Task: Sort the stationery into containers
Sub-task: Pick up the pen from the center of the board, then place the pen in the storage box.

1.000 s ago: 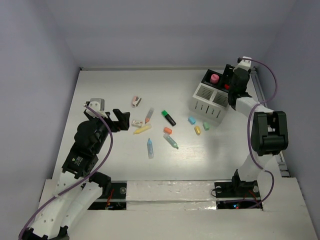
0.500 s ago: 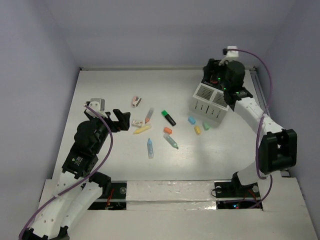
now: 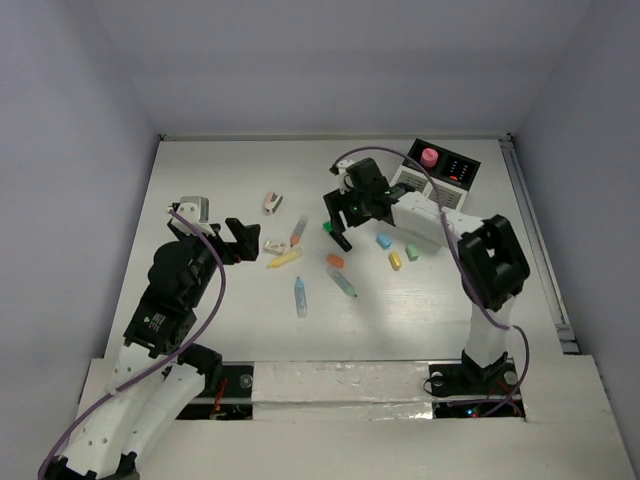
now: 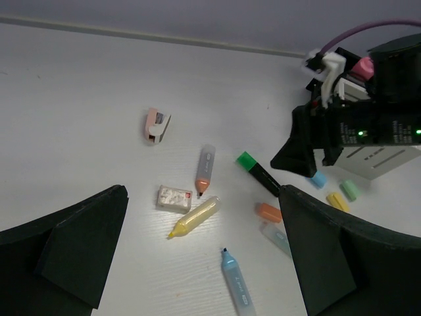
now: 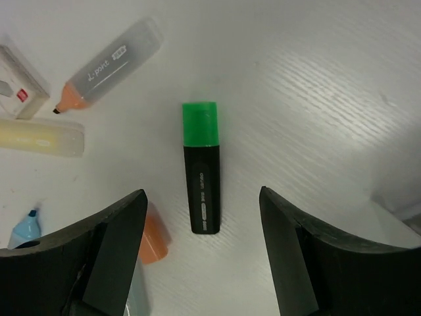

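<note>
While the right end effector (image 3: 337,224) is hung just above the green-capped black highlighter (image 5: 202,191), its jaws are spread, with the marker lying flat on the bench (image 3: 200,170) between them, not yet gripped. The left end effector (image 3: 225,235) is spread wide too, nothing pinched, just left of the yellow pen (image 3: 285,259).

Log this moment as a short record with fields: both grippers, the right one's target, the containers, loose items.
left gripper: open, above the table, holding nothing
right gripper: open, jaws either side of target
target: green-capped black highlighter, flat on table, not gripped
black box: holds pink-capped bottle
loose nearby: yellow pen, blue pen
</note>
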`<state>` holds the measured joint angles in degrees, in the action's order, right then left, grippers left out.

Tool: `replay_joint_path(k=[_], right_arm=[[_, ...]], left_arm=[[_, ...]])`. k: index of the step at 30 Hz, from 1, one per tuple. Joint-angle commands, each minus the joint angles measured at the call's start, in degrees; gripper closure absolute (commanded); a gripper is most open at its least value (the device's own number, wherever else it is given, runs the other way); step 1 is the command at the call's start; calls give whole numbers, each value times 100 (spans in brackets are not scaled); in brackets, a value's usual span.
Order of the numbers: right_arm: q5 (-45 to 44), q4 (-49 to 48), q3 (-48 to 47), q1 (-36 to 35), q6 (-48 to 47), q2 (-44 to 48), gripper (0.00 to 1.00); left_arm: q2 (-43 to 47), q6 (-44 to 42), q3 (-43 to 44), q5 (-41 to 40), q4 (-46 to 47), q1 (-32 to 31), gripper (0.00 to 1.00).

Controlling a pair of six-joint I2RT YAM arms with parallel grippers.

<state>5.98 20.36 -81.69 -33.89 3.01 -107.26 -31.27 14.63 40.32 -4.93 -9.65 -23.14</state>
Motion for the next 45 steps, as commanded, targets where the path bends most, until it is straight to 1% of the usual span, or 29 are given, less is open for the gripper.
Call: replay_joint_path(k=[1, 8, 11, 12, 14, 15, 19, 20, 21, 24, 26, 27, 29, 30, 31, 32, 33, 34, 35, 37, 38, 39, 41, 42, 45], right_arm=[[-123, 451, -593, -215, -72, -434, 25], [-316, 811, -1331, -390, -134, -1393, 25], [-589, 934, -1586, -390, -177, -1745, 27], [-763, 978, -1648, -390, -186, -1798, 30], [-756, 987, -1762, -390, -195, -1955, 36], [-791, 1014, -1789, -390, -204, -2000, 45], [-1011, 1067, -1956, -390, -309, -2176, 64], [-1054, 1075, -2078, -390, -431, -2202, 70], [-1185, 1171, -2166, -390, -476, -2281, 78], [-1440, 1198, -2499, -390, -686, -2247, 84], [-1651, 1155, -2755, -390, -827, -2133, 85], [-1853, 1102, -2938, -390, -932, -2036, 86], [-1890, 936, -2993, -242, -960, -1554, 86], [-1811, 665, -2958, -154, -881, -1335, 86], [-1758, 480, -2706, -40, -828, -819, 87], [-1706, 251, -2477, 222, -750, -518, 87], [-1697, -299, -2214, 390, -531, -210, 87], [-1723, -609, -1610, 566, -407, 97, 87], [-1784, -1186, -1300, 977, -310, 657, 87], [-1854, -1647, -763, 1392, 103, 1135, 88], [-1924, -2128, -282, 1594, 173, 1503, 88], [-2134, -2385, -60, 1961, 270, 1646, 89], [-2276, -2720, 397, 2324, 446, 1849, 89], [-2294, -2991, 513, 2673, 629, 1954, 88], [-2110, -3573, 864, 3150, 868, 1955, 88]], left_arm=[[68, -48, 152, 36, 244, 28, 1], [77, -48, 152, 80, 244, 28, 1], [86, -40, 143, 97, 244, 28, 1], [86, -48, 143, 97, 253, 28, 1], [103, -48, 143, 97, 253, 28, 1], [112, -48, 143, 97, 244, 28, 1], [130, -48, 135, 106, 253, 28, 1], [138, -48, 135, 106, 253, 28, 1], [147, -48, 135, 106, 253, 28, 1], [165, -40, 143, 89, 236, 28, 1], [174, -39, 135, 97, 253, 28, 1], [156, -39, 135, 106, 262, 28, 1], [138, -39, 143, 115, 262, 28, 1], [130, -39, 143, 124, 262, 28, 1], [121, -39, 143, 124, 262, 28, 1], [121, -39, 143, 124, 253, 28, 1], [129, -39, 143, 115, 253, 28, 1], [130, -31, 143, 115, 253, 28, 1], [130, -39, 143, 124, 244, 28, 1], [130, -39, 143, 132, 253, 28, 1], [121, -39, 135, 133, 253, 28, 1], [121, -39, 135, 124, 262, 28, 1], [112, -48, 143, 124, 262, 28, 1], [103, -40, 143, 124, 262, 28, 1], [86, -57, 152, 133, 253, 28, 1]])
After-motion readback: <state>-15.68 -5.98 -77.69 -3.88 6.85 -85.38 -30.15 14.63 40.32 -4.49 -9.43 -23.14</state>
